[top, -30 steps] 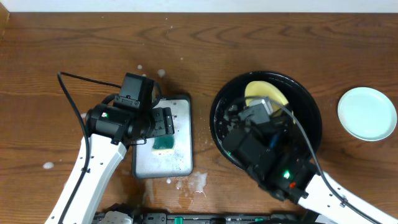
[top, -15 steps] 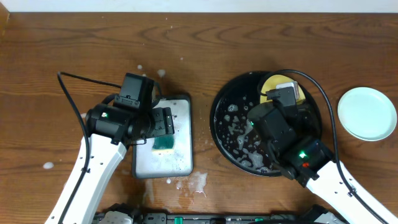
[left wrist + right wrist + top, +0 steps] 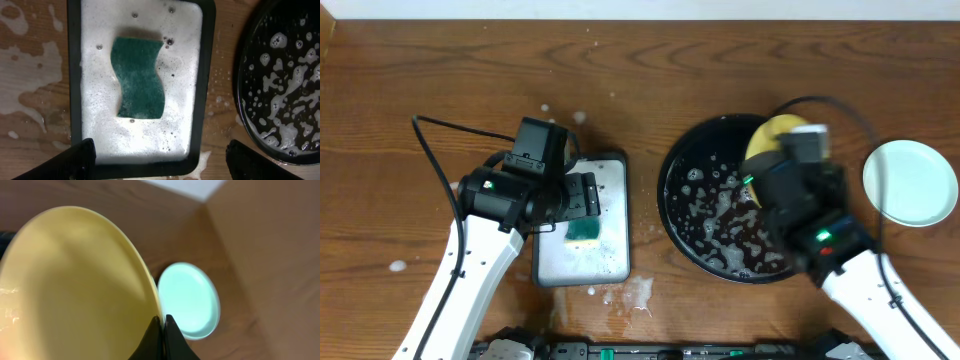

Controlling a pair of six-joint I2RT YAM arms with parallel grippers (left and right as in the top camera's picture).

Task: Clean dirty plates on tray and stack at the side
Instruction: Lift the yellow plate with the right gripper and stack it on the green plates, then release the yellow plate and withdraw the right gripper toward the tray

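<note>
My right gripper [image 3: 161, 325] is shut on the rim of the yellow plate [image 3: 75, 285] and holds it tilted above the black tray's right side; the yellow plate [image 3: 767, 140] also shows from overhead. The round black tray [image 3: 705, 215] holds soapy foam. One pale mint plate [image 3: 910, 182] lies on the table to the tray's right and shows in the right wrist view [image 3: 189, 300]. A second mint plate is not visible. My left gripper [image 3: 155, 162] is open and empty over the white tray [image 3: 142, 160].
The rectangular white tray [image 3: 582, 262] with dark rim is full of foam and holds a green sponge [image 3: 584, 231], also in the left wrist view [image 3: 140, 77]. Foam puddles lie on the wood [image 3: 638, 292] near it. The black tray's edge [image 3: 280, 90] lies right of the white tray.
My right arm has swung from the tray's middle to its right side, carrying the yellow plate toward the mint plate. The left arm has not moved.
</note>
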